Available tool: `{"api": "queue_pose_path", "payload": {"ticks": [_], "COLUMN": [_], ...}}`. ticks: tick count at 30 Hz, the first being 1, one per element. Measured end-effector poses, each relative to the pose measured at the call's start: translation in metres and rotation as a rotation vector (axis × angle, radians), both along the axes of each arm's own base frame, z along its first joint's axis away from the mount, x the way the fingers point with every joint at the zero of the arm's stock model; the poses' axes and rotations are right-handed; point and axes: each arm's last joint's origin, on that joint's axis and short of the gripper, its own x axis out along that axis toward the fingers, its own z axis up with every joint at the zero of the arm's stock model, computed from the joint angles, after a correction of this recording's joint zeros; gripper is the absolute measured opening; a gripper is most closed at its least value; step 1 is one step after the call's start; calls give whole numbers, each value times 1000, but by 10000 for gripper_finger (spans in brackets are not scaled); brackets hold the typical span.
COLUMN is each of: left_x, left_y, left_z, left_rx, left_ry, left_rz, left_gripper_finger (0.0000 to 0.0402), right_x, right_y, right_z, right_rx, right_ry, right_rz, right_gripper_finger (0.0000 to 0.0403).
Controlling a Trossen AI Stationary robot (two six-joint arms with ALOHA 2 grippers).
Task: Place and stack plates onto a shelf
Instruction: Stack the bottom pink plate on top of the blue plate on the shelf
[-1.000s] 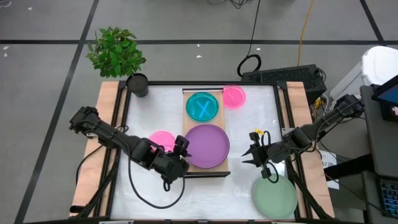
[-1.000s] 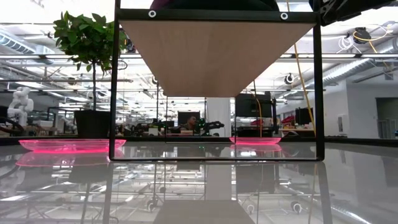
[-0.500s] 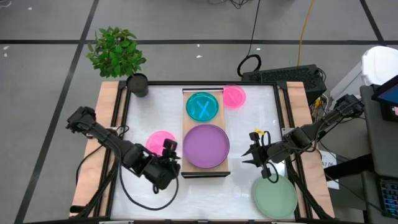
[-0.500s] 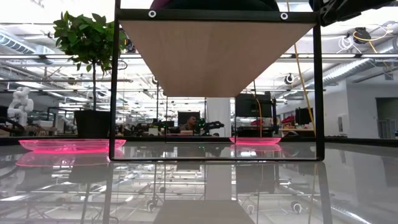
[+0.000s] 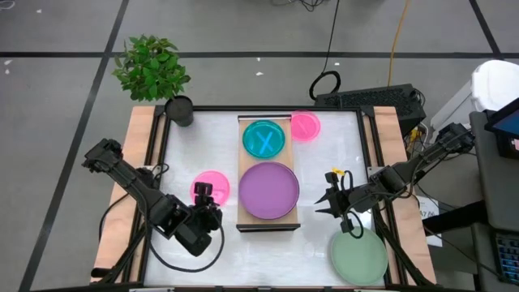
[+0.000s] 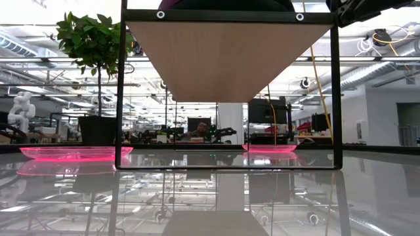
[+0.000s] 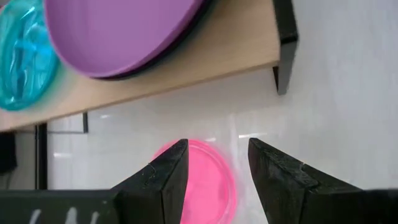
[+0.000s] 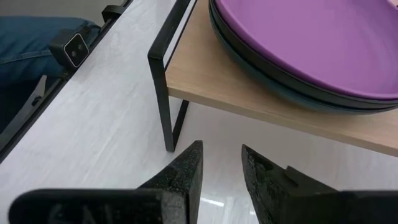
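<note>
The left gripper, jaws spread and carrying nothing, is hanging over the near edge of a pink plate on the white table, having pulled back in the past second from the edge of the purple plate on the wooden shelf. That retreat suggests the purple stack is settled and the pink plate beside the shelf is next to be lifted. In the left wrist view the dark fingers are framing that pink plate from above. The purple plate is lying on darker plates at the shelf's near end, with a translucent cyan plate at the far end. A second pink plate is resting just beside the shelf's far corner, and the large sage-green plate is waiting near the table's front right corner. The right gripper is hovering to the right of the shelf, unmoved, fingers slightly apart and holding nothing.
</note>
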Motion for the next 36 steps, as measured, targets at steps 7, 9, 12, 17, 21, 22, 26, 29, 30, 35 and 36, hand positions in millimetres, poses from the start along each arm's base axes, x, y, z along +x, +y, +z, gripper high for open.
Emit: {"api": "queue_pose_path", "payload": {"ticks": [7,9,12,17,21,22,26,29,30,35,36], "left_x": [-2,-5,-13,-23,-31,-32,-38,-43,-44,-49,-49], "left_y": [2,4,8,13,10,9,11,16,18,25,26], "left_z": [-18,-33,-60,-103,-128,-133,-147,-156,-158,-167,-169], "left_rx": [13,39,48,-27,-59,-65,-52,-39,-32,-14,-10], "left_ry": [23,71,155,227,214,208,214,228,236,257,261], "left_rz": [42,41,84,160,139,126,108,126,132,152,154], "left_gripper_finger": [173,173,172,172,172,172,172,172,172,172,172], "right_x": [0,0,0,0,0,0,0,1,0,1,0], "right_y": [0,0,0,0,0,0,0,0,0,0,0], "right_z": [0,0,0,0,0,0,1,1,1,1,1], "right_rx": [6,5,6,5,5,5,8,7,7,5,4], "right_ry": [1,1,1,1,-1,-2,-7,-7,-7,-7,-7], "right_rz": [-4,-5,-5,-6,-7,-7,-8,-8,-8,-6,-4], "right_gripper_finger": [93,93,93,93,93,93,93,93,93,93,93]}}
